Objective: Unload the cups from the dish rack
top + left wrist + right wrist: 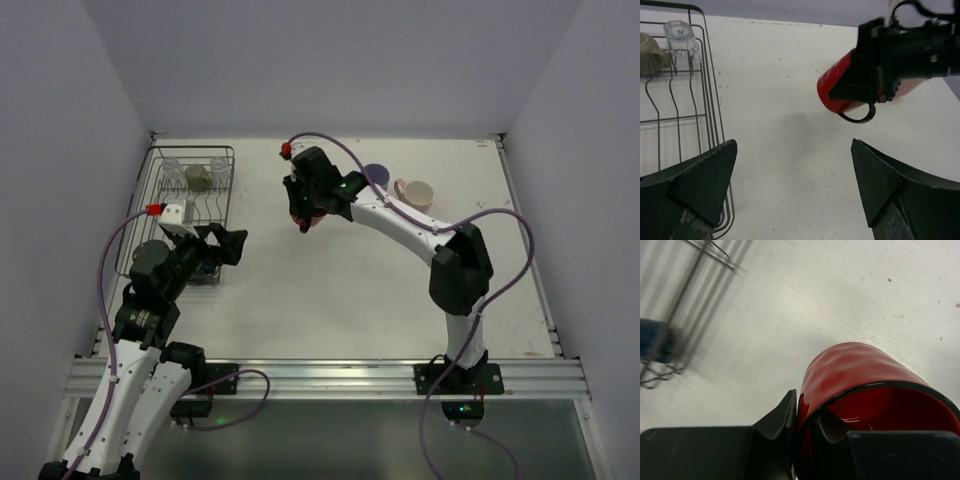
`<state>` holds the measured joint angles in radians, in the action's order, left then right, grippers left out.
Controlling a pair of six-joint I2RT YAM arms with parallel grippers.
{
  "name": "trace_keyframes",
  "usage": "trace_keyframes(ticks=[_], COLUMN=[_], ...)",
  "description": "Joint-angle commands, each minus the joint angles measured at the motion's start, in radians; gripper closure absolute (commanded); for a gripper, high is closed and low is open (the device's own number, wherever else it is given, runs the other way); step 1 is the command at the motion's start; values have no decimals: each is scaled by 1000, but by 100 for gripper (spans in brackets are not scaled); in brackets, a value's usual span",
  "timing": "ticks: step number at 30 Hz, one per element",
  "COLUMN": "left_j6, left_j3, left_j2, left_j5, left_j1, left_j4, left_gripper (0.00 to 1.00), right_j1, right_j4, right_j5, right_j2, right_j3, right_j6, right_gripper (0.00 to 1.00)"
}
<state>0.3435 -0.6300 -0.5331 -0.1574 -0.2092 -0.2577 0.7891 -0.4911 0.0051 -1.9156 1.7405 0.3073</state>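
A: L fingers [705, 175] spread wide, nothing btwn them. L gripper [793, 150] empty. The other side?

B: R gripper [802, 425] is pinched narrow on the red mug [855, 370]: one finger outside the wall, one inside the mouth. Mug's tipped on its side and off the table [350, 290], w/ a shadow under it.

A: From the L fingers, that mug sits ahead and to the right, well apart, handle hanging down. Where's the dish rack [707, 75]?

B: Its wire edge runs just beside the L gripper's left finger. Ahead-left of that fingertip, inside the rack: beige mug [650, 55] and a clear glass [680, 35], close together.

A: Anything else in it?

B: Dark blue cup [655, 340], far left of the R fingers, blurry. Can't tell how it sits.

A: And outside the rack?

B: Pink mug [415, 192] and lavender tumbler [376, 175], on the table, near each other, on the side of the R gripper away from the rack.
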Motion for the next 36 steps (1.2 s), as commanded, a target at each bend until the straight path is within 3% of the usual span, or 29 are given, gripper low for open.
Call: trace_keyframes(ticks=[1, 9, 21, 24, 28, 34, 35, 36], left_j6=[-34, -28, 60, 123, 202, 249, 259, 264], left_j3=[-10, -17, -31, -42, -45, -62, -63, -63], left_j2=[4, -30, -80, -100, -133, -208, -215, -217], left_j5=[73, 154, 390, 473, 542, 624, 642, 651], left_j1=[2, 2, 2, 2, 2, 2, 4, 4], left_j4=[-9, -47, -191, -257, -307, -322, -325, -318], left_gripper=[0, 0, 0, 0, 0, 0, 0, 0], right_j1=[-2, -20, -74, -79, -83, -85, -85, -85], right_j4=[-164, -187, -129, -96, -70, -58, -58, -58], right_j5=[91, 156, 184, 174, 159, 142, 135, 125], right_j2=[-100, -322, -398, -378, -343, -286, -272, -238], right_j3=[154, 339, 314, 275, 235, 192, 179, 172], right_j6=[-148, -238, -280, -280, -275, -255, -252, -249], right_gripper=[100, 100, 100, 95, 78, 61, 43, 37])
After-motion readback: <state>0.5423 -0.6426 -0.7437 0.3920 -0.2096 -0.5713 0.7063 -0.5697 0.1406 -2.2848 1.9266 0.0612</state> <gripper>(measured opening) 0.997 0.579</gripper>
